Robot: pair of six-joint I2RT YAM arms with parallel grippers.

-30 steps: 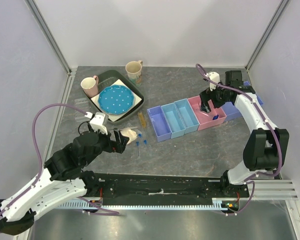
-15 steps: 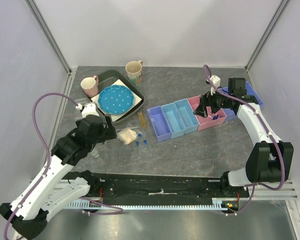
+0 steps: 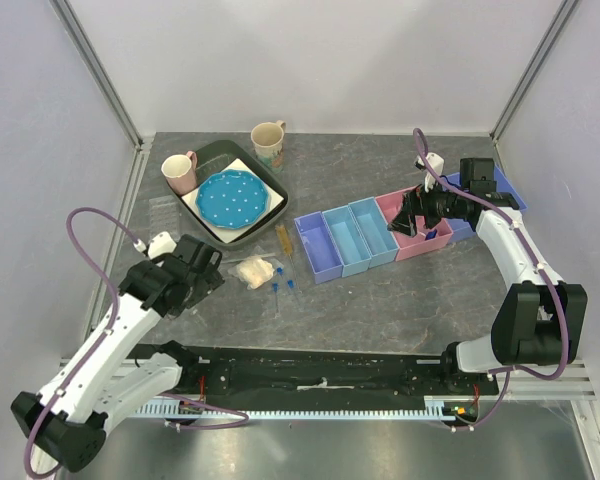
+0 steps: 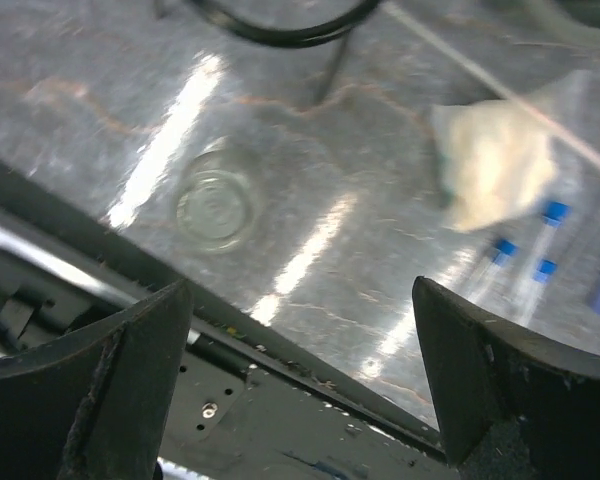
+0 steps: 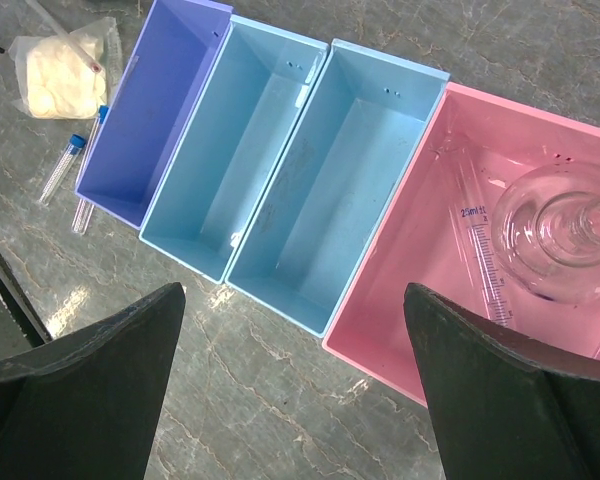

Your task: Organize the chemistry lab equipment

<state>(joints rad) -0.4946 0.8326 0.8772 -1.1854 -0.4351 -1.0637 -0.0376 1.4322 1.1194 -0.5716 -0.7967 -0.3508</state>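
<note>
A purple bin (image 3: 317,247), two light blue bins (image 3: 358,235) and a pink bin (image 3: 412,228) stand in a row. In the right wrist view the pink bin (image 5: 430,270) holds a glass flask (image 5: 565,235) and a graduated glass tube (image 5: 480,250). My right gripper (image 3: 412,215) is open and empty above the pink bin's near end (image 5: 295,390). A bag of cotton (image 3: 255,270) and blue-capped tubes (image 3: 283,290) lie left of the bins. My left gripper (image 3: 202,265) is open and empty left of the bag (image 4: 300,400). A small clear glass dish (image 4: 215,208) lies below it.
A dark tray (image 3: 273,190) with a blue dotted plate (image 3: 228,198) stands at the back left, with a pink mug (image 3: 179,172) and a cream mug (image 3: 268,140) beside it. An amber tube (image 3: 282,238) lies by the purple bin. A dark blue bin (image 3: 467,222) stands right of the pink one.
My left gripper has pulled back from the cotton bag to the left, leaving the bag on the table. My right gripper has shifted slightly over the pink bin.
</note>
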